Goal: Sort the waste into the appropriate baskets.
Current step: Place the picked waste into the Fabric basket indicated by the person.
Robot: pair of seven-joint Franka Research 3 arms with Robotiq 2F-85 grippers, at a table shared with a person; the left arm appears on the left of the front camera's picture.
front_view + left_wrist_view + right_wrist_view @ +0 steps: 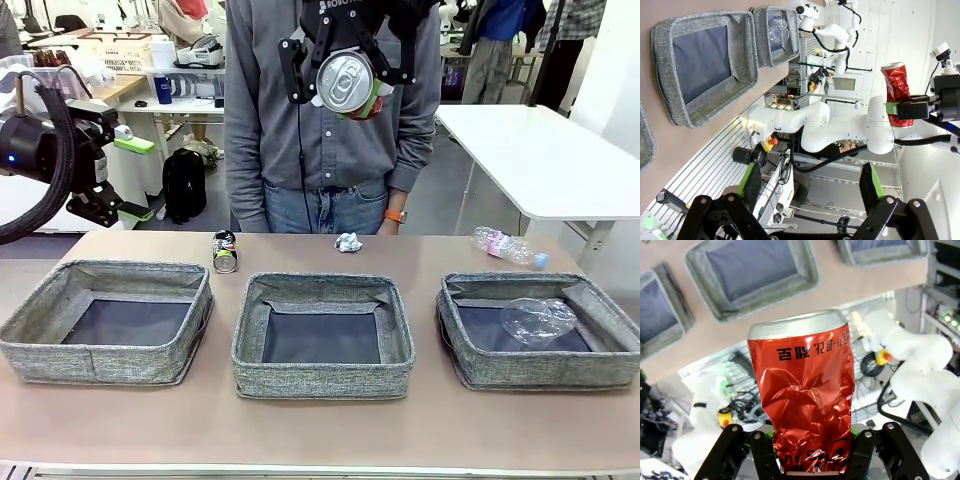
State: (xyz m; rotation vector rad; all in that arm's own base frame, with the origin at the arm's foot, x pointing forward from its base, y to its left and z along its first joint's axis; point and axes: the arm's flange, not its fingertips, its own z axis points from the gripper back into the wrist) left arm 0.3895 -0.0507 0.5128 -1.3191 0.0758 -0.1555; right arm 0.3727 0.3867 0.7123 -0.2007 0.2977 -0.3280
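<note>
r gripper (345, 70) clamped on crushed red can (345, 85), held high above and beyond middle basket (322, 375), in front of person (270, 120). l gripper (130, 180) jaws wide apart, empty, far left of middle basket. dark can (224, 252) lies behind its back-left corner, paper ball (347, 242) behind its back wall, clear bottle (538, 320) in right basket (500, 372) beside it.

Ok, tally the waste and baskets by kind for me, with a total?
Drink cans: 2, red can, dark can
Paper ball: 1
Clear bottles: 2, whole bottle, crushed bottle
Baskets: 3, left basket, middle basket, right basket
Total: 8
</note>
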